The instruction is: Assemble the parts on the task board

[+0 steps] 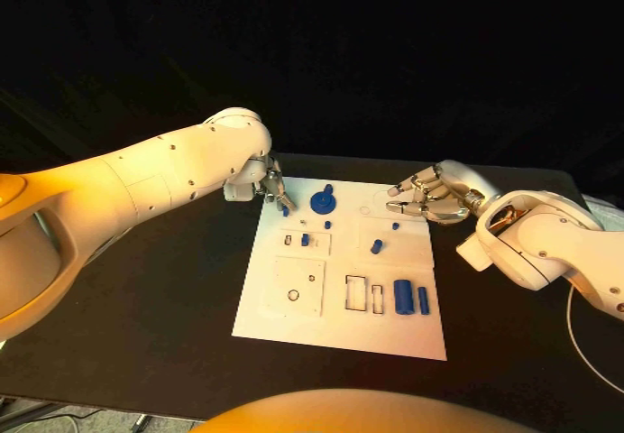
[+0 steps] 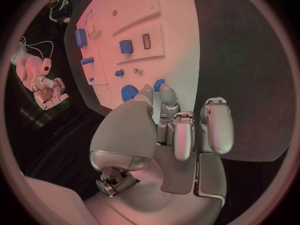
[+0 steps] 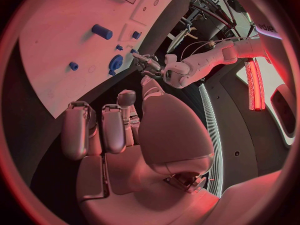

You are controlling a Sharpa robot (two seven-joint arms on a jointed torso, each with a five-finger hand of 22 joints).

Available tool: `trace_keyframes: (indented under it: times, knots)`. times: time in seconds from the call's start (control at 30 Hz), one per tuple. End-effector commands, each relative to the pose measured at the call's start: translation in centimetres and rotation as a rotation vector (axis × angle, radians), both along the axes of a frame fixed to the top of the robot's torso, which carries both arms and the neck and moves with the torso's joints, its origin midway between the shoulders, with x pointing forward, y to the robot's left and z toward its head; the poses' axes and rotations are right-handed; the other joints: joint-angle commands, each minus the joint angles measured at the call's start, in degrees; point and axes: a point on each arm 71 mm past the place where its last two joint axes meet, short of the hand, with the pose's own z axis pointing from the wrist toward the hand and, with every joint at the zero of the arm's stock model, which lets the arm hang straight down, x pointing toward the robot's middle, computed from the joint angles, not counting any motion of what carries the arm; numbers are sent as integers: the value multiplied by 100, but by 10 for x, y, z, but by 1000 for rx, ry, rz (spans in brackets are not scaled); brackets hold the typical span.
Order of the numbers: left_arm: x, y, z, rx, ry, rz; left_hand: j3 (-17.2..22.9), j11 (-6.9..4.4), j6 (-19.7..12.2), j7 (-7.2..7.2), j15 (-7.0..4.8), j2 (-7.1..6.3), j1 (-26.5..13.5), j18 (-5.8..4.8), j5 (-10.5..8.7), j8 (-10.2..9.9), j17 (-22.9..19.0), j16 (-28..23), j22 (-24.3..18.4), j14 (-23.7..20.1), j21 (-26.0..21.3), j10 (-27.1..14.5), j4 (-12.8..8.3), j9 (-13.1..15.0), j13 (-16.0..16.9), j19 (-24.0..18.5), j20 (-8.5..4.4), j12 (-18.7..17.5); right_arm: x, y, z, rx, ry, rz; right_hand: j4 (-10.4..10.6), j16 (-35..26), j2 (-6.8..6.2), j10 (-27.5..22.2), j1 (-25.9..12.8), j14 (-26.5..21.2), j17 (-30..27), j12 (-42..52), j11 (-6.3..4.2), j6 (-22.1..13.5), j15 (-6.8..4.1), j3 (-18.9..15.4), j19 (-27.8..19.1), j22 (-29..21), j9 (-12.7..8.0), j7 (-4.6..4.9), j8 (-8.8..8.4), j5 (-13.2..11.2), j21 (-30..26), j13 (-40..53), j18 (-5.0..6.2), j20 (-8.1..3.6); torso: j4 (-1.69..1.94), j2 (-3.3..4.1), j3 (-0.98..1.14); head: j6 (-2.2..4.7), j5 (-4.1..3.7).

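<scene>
The left hand (image 1: 267, 183) is just above a small blue part (image 1: 285, 210) at the white rectangular task board's (image 1: 279, 316) eleven o'clock corner. The right hand (image 1: 435, 198), fingers curled and empty, hovers at its one o'clock corner.

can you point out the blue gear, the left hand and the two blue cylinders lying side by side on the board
blue gear (image 1: 324, 195): head view, on its round face
left hand (image 1: 270, 181): head view, on its fingers
blue cylinders (image 1: 405, 293): head view, on the thicker one's middle
</scene>
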Motion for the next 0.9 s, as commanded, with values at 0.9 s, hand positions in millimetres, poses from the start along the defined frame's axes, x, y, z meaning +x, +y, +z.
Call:
trace_keyframes:
  times: [0.9]
  knots:
    - [0,-2,-3,-51,12,3,3097,40,-108,56,3,-847,362,29,535,-109,1505,17,676,613,-55,102,-1054,170,-280,124,6,-222,-1,4,0,-1,-9,25,-1,-26,14,-36,56,256,72,12,-11,4,12,-33,-47,-8,6,16,20,64,-43,9,104,-12,4,-7,5,-39,13]
